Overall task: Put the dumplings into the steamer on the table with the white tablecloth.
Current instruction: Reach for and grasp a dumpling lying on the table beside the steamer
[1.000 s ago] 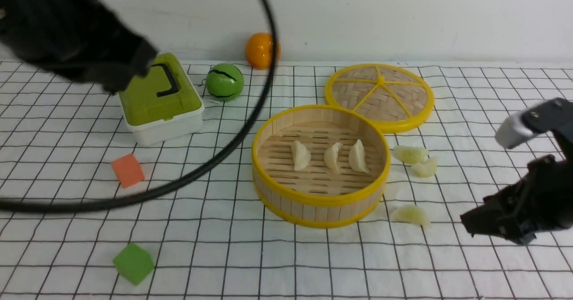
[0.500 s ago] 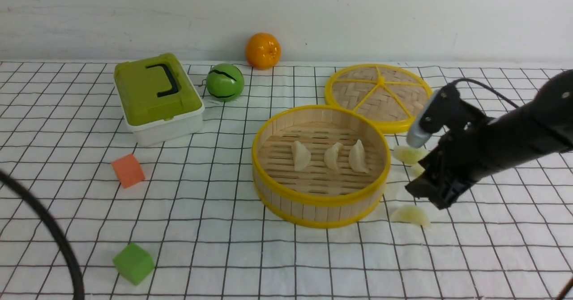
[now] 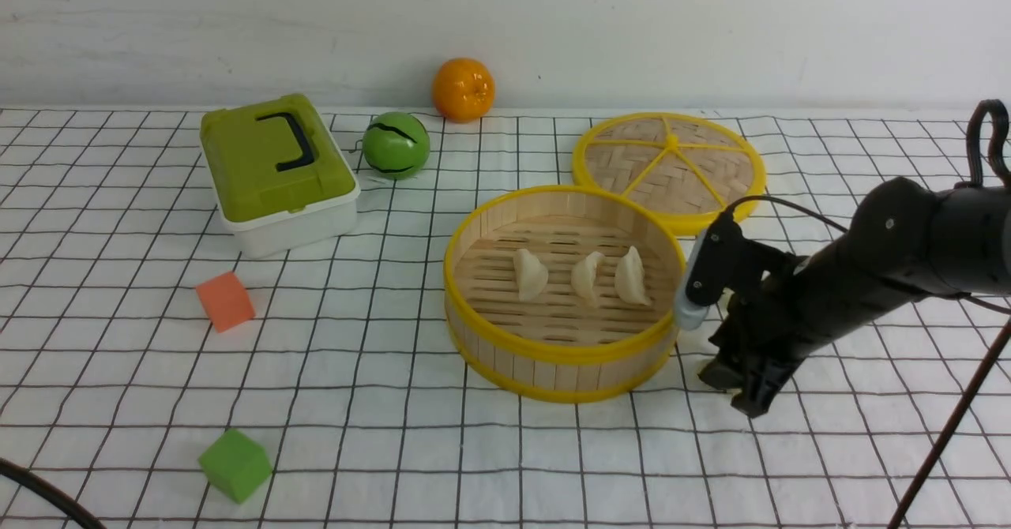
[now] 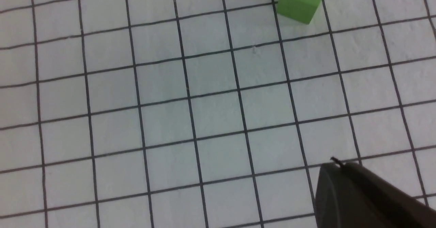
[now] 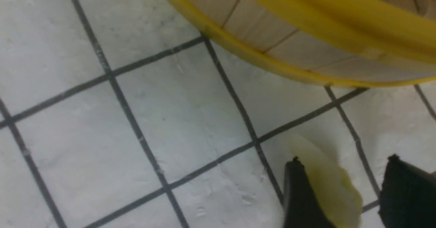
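Three dumplings [image 3: 586, 276] in steamer [image 3: 562, 353]. One yellow-green dumpling [image 5: 328, 182] on worktop [image 3: 379, 403], beside steamer toward right edge, between my right gripper [image 5: 344, 160] jaws, partly apart, not yet clamped. Left gripper [image 4: 340, 180] closed.

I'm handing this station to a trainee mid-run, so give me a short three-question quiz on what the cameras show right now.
1. How many dumplings lie inside the steamer?
2. True or false: the lid lies on the tablecloth, behind the steamer.
3. What lies between the fingers of the right gripper? A) green cube B) yellow-green dumpling C) orange
Key: 1 three; 2 true; 3 B.
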